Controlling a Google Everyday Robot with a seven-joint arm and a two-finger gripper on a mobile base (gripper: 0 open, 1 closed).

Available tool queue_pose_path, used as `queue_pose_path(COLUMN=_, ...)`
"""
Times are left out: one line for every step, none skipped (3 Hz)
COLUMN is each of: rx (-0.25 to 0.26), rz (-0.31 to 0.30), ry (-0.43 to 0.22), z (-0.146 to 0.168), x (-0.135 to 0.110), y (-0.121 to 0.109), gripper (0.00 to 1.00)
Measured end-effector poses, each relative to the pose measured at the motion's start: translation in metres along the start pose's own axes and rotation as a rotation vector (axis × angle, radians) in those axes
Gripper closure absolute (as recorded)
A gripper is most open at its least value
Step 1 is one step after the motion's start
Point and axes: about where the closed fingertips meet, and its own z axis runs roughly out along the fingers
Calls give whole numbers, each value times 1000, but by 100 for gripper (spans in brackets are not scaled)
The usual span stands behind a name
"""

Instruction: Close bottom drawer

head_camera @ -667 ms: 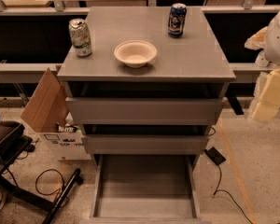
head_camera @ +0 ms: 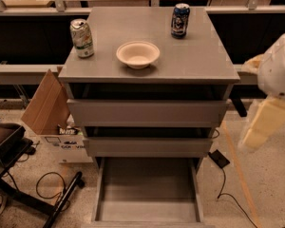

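Since the earlier frame the gripper (head_camera: 266, 125) has been lowered at the right, well apart from the cabinet (head_camera: 199, 56) (fully open). The bottom drawer (head_camera: 147, 189) is pulled out toward the near edge, empty. It is judged rigid and light, best pushed flat against its near front.

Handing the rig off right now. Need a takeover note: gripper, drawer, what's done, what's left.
Gripper: in the air to the right of the cabinet, higher than the drawer fronts, touching nothing.
Bottom drawer: pulled far out towards the camera, tray in full view.
On top: two cans and a bowl, not in the way.
Done: nothing yet, no contact with the drawer.
Left: bring the gripper down to the drawer's front and push it all the way in.
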Motion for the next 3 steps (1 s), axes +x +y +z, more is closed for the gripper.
queue_pose_path(rx=-20, rz=89, ry=-74, z=50, x=8, y=37, gripper=0)
queue_pose_path(rx=-83, rz=198, ry=-81, z=158, x=39, y=79, gripper=0)
queue_pose_path(rx=-149, rz=247, ry=-46, z=244, x=51, y=120, gripper=0)
